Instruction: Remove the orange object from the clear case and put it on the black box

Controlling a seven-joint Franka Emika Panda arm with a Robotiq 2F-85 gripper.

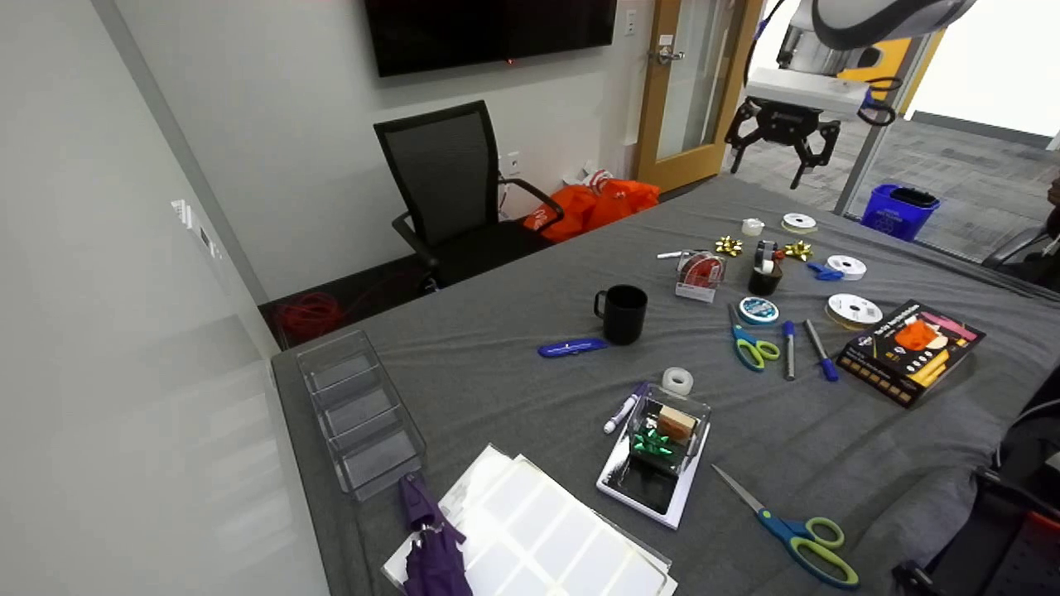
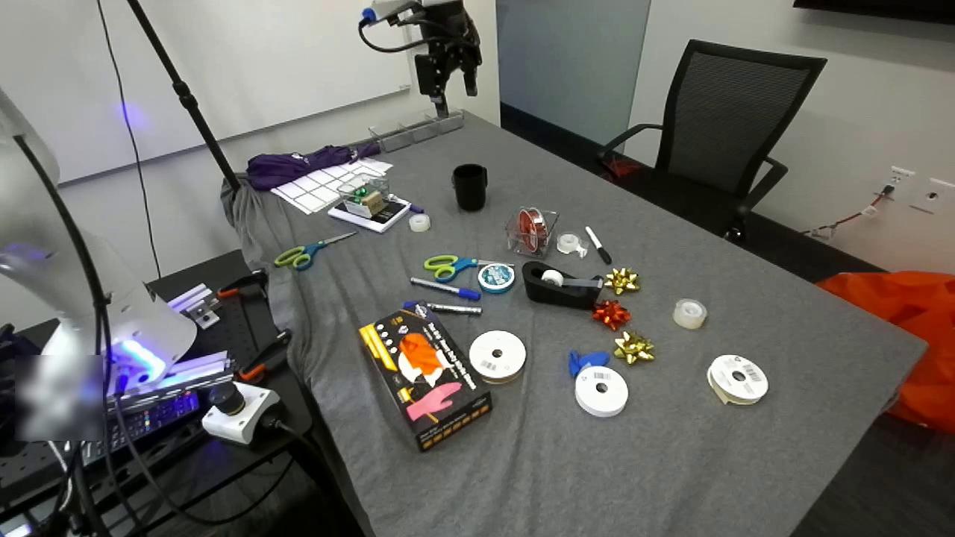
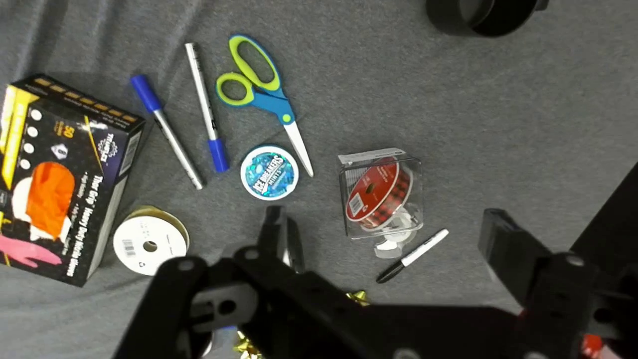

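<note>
The orange object is a red-orange ribbon spool (image 1: pixel 704 271) leaning inside the small clear case (image 1: pixel 696 293). In an exterior view, the spool (image 2: pixel 532 228) and the case (image 2: pixel 550 221) stand near the table's middle. In the wrist view, the spool (image 3: pixel 375 192) lies tilted in the case (image 3: pixel 417 199), beyond and between my fingers. My gripper (image 3: pixel 389 224) is open and empty, high above the table in both exterior views (image 1: pixel 766 177) (image 2: pixel 456 101). The black box (image 3: pixel 84 139) lies flat at the wrist view's left; it also shows in both exterior views (image 1: pixel 894 358) (image 2: pixel 440 403).
Around the case are a tape roll (image 2: pixel 570 244), a marker (image 3: pixel 423 248), a mints tin (image 3: pixel 269 172), scissors (image 3: pixel 271 94) and a tape dispenser (image 2: pixel 561 287). A black mug (image 1: pixel 624 314) stands nearby. Another clear container (image 1: pixel 702 414) holds a green bow and a block.
</note>
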